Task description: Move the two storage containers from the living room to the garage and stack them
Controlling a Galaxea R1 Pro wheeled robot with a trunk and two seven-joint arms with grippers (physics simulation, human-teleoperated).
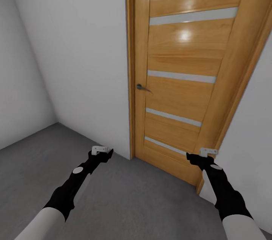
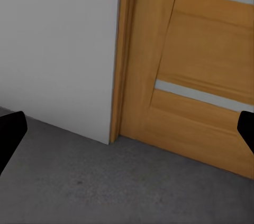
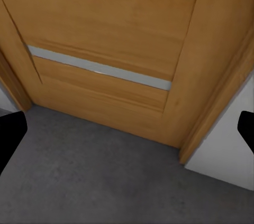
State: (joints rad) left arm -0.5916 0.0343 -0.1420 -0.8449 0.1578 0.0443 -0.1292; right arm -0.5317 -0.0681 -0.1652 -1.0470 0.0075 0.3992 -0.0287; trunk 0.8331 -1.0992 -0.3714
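You stood on the grey floor (image 1: pixel 124 198) facing a shut wooden door (image 1: pixel 185 77). Your left gripper (image 1: pixel 101 151) and right gripper (image 1: pixel 208 152) were both spread wide with nothing between them. No bins were near your jaws, so you had to drive on slowly and carefully.

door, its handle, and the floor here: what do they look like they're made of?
Door: looks like varnished wood, with orange-brown grain, glossy light spots and pale grey strips that could be frosted glass or metal.
Handle: likely dark metal; too small to be sure.
Floor: rough, matte, mottled grey, probably concrete.
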